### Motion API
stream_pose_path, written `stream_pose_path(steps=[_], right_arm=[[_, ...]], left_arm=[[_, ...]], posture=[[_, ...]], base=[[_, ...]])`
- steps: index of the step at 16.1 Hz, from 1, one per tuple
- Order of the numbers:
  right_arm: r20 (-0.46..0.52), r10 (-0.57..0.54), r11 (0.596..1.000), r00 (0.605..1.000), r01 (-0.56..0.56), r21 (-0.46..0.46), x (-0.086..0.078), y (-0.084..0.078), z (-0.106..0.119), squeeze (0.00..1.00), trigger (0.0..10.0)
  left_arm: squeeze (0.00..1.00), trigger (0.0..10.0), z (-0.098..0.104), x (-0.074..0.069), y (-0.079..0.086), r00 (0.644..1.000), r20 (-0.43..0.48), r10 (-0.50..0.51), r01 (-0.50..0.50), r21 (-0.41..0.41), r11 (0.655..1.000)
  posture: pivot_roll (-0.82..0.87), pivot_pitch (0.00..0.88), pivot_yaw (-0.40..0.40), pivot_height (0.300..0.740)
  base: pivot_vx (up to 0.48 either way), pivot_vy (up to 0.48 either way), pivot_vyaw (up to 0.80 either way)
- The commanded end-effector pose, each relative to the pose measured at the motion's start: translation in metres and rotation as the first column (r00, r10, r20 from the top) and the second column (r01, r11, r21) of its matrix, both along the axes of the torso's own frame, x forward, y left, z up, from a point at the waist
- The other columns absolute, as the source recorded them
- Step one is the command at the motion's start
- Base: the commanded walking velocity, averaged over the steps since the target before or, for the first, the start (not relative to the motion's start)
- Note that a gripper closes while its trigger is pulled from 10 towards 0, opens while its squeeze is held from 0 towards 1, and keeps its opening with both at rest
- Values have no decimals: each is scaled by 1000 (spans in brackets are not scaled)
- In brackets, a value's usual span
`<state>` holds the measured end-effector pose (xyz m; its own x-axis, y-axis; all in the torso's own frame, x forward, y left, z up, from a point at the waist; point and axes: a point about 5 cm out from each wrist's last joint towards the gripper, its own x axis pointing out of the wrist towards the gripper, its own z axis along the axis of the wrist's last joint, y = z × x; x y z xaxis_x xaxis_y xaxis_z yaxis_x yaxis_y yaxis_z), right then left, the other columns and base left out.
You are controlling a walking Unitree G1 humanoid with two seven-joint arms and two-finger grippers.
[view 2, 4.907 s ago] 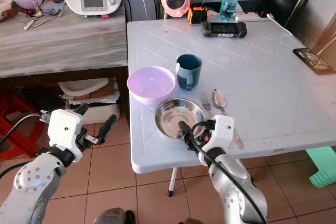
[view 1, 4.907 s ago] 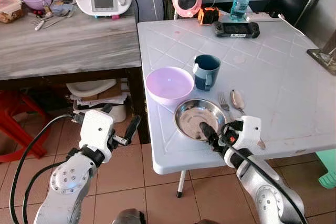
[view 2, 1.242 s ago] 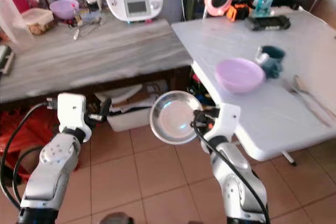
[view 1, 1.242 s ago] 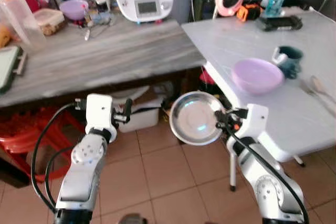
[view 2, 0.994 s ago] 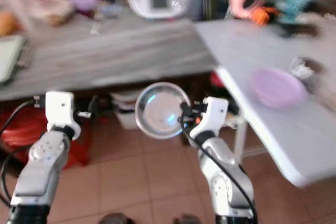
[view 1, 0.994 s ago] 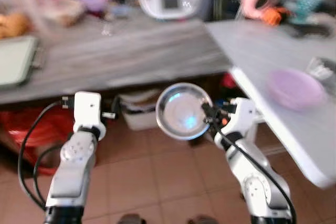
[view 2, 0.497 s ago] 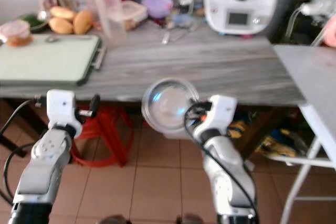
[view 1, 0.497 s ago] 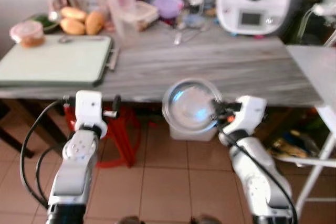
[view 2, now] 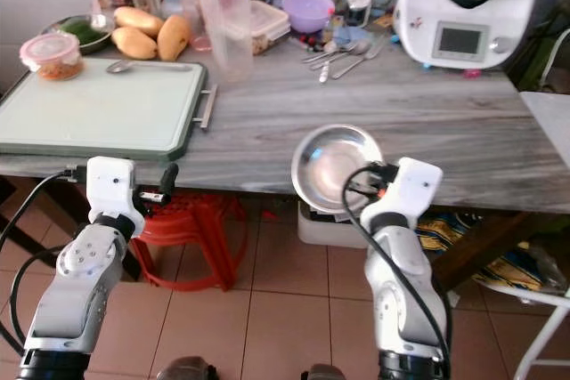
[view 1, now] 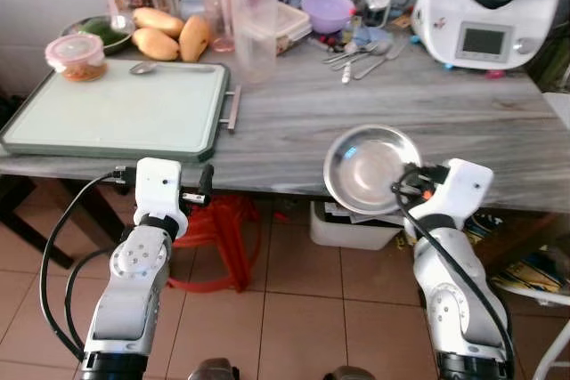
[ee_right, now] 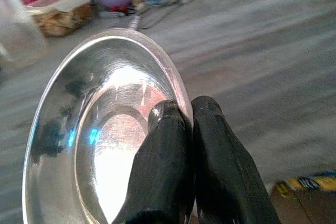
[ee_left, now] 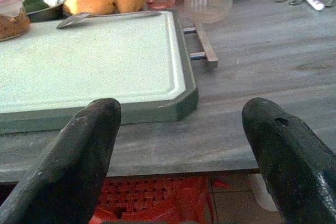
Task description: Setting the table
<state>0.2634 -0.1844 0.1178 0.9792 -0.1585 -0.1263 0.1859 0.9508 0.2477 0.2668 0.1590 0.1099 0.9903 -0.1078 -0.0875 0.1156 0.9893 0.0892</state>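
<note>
The right tool is pinching the rim of the steel plate between its closed fingers, holding it tilted at the front edge of the grey tabletop. The left tool is hanging with fingers spread wide apart and gripping nothing, just before the tabletop edge near the green cutting board. Behind the board, mangoes are lying.

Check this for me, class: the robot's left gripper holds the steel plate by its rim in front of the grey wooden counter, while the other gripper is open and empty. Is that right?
Not quite: the right gripper pinches the steel plate by its rim, as the right wrist view shows. The left gripper is the open, empty one, in front of the grey wooden counter.
</note>
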Motion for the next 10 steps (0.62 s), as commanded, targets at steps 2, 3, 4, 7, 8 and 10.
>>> stream_pose_path(steps=[2,3,4,7,8,10], right_arm=[[-21,-118,993,993,119,23,0,-18,-3,0,10000],[-21,-152,988,988,153,27,3,-23,-3,0,10000],[-25,-182,983,983,183,24,4,-28,-3,0,10000],[-43,-291,955,956,293,47,8,-47,-4,0,10000],[-39,-300,952,953,301,50,10,-48,-2,0,10000],[-21,-288,954,957,289,82,20,-49,3,0,10000]], left_arm=[[0,10000,9,-5,-12,994,35,-101,100,27,995],[0,10000,9,-8,-15,988,36,-147,145,50,988],[0,10000,10,-11,-17,983,40,-179,176,68,982],[0,10000,10,-20,-19,968,37,-250,245,105,964],[0,10000,10,-20,-18,967,36,-251,245,114,963],[0,10000,13,-21,-20,958,41,-285,279,114,954]], posture=[[-20,0,9,740],[-13,0,15,740],[-13,0,15,740],[-4,0,22,740],[-2,0,24,740],[1,0,36,740]], base=[[0,0,0],[0,0,0],[0,0,0],[0,0,0],[0,0,0],[0,0,0]])
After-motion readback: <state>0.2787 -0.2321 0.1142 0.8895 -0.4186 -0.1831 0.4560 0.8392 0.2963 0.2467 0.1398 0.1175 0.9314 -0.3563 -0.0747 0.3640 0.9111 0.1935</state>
